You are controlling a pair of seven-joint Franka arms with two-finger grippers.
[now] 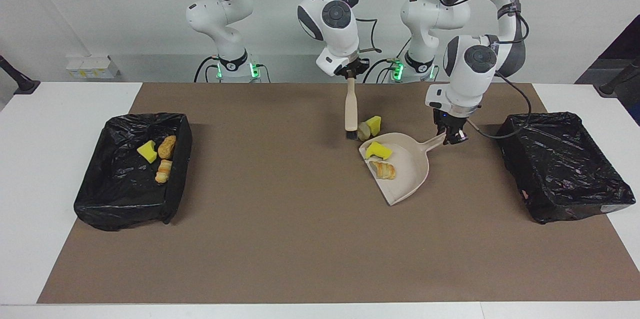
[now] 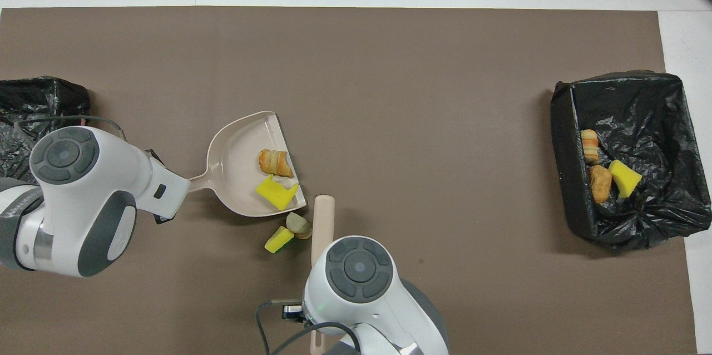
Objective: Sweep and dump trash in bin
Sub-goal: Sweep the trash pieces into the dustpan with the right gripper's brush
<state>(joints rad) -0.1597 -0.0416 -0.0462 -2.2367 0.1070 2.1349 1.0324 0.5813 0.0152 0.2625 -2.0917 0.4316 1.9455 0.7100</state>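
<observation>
My right gripper (image 1: pixel 351 75) is shut on the top of the beige brush (image 1: pixel 351 109), which hangs upright. Its black bristles are down at the mat beside a tan lump (image 1: pixel 363 131) and a yellow sponge chunk (image 1: pixel 373 124). Both scraps lie just outside the dustpan's mouth, nearer to the robots. My left gripper (image 1: pixel 452 134) is shut on the handle of the beige dustpan (image 1: pixel 412 169), which rests on the mat. In the pan lie a yellow sponge chunk (image 2: pixel 276 192) and a golden bread lump (image 2: pixel 275 162).
A black-lined bin (image 1: pixel 125 209) at the right arm's end holds a yellow sponge chunk and two bread lumps (image 2: pixel 599 182). A second black-lined bin (image 1: pixel 565 169) stands at the left arm's end, beside the left gripper. A brown mat covers the table.
</observation>
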